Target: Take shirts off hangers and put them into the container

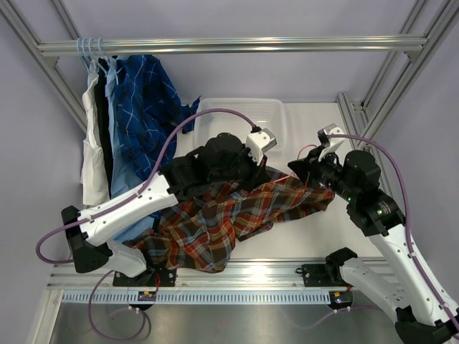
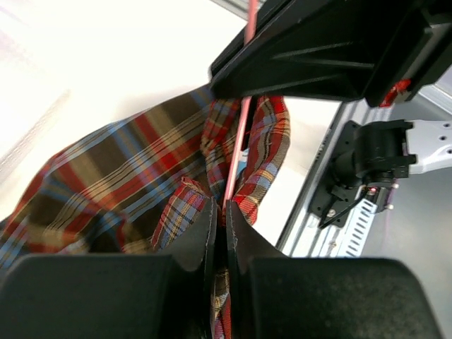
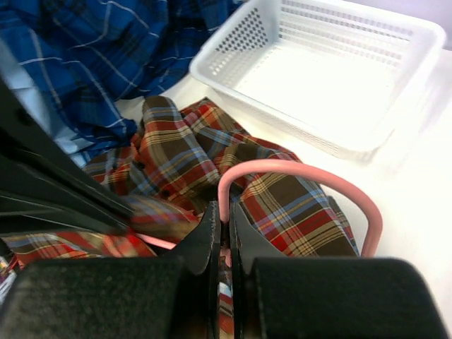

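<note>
The red-orange-navy plaid shirt (image 1: 237, 215) hangs spread between my two arms over the table front. My left gripper (image 2: 220, 208) is shut on a fold of this plaid shirt (image 2: 120, 169), and the pink hanger's wire (image 2: 239, 141) runs down to the same fingertips. My right gripper (image 3: 224, 212) is shut on the curved hook of the pink hanger (image 3: 304, 169), just above the shirt's collar (image 3: 296, 212). The white perforated container (image 1: 276, 111) stands behind both grippers, with nothing in it in the right wrist view (image 3: 244, 39).
More shirts hang at the back left from the metal rail (image 1: 251, 46) on pale blue hangers (image 1: 90, 49): a dark blue checked one (image 1: 147, 100), a light blue one (image 1: 118, 172) and a white one (image 1: 92, 158). Frame posts stand on both sides.
</note>
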